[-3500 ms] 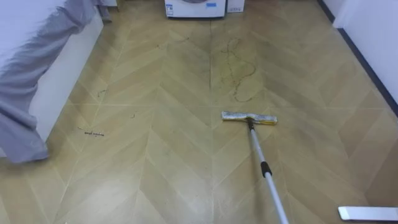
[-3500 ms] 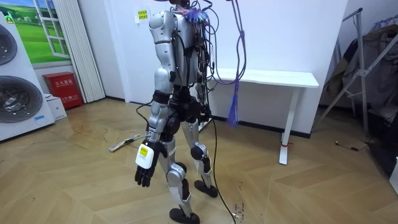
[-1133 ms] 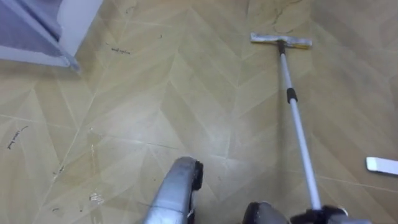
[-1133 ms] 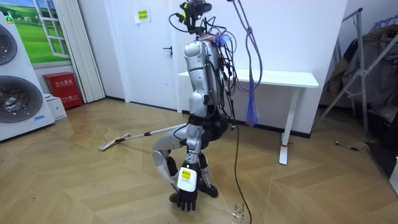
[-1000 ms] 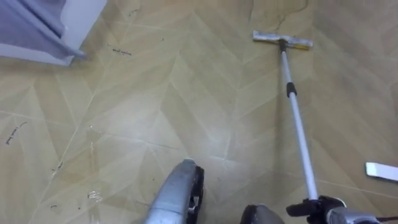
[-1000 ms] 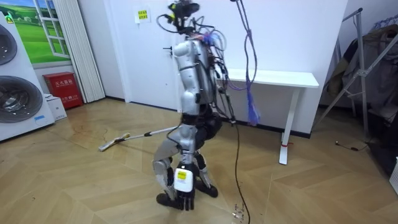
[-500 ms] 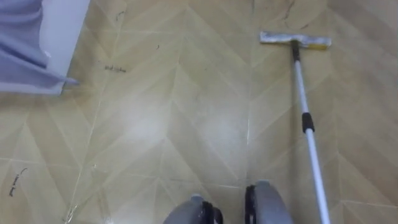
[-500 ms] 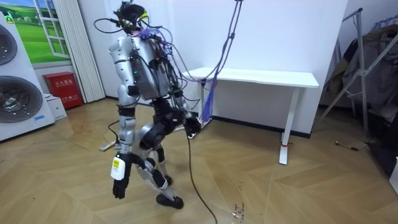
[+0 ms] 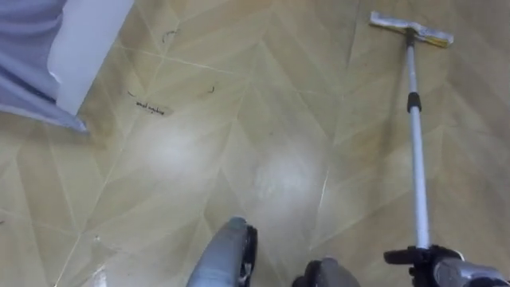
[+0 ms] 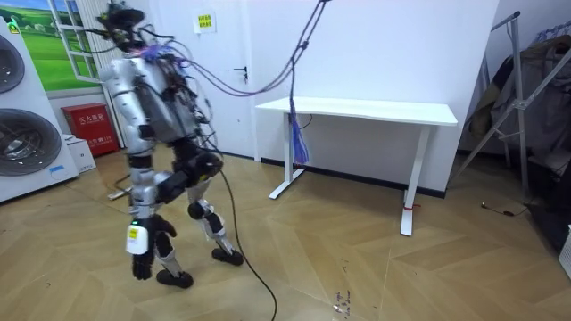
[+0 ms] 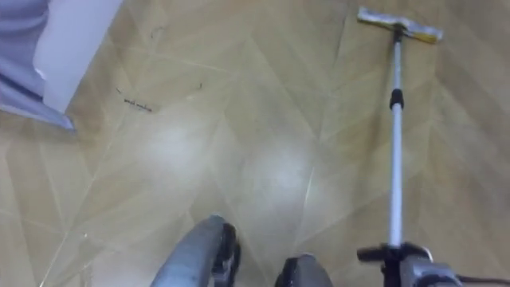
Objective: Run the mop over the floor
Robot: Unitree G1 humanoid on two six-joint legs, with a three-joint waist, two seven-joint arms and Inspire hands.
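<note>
Stands on the wood floor [image 9: 263,119] at the room view's left, near the washers [image 10: 31,147] and a red box [image 10: 91,127], well apart from the white table [image 10: 357,111]. Leans a little forward, one foot ahead of the other. Grips the mop [image 9: 415,159] with the right hand [image 9: 433,261], fingers wrapped tight round the pole's near end at the eye view's lower right. Holds the pole out ahead, running almost straight up the view to the mop head [image 9: 410,29], which lies flat on the floor at the upper right. Lets the left hand [image 10: 140,265] hang low beside the leg in the room view, fingers loose and pointing down, grasping nothing. Faces a few dark scribbles [image 9: 151,108] on the boards to the left, well apart from the mop head and near a white cabinet [image 9: 92,48] draped with grey cloth [image 9: 24,48] in the upper left corner.
</note>
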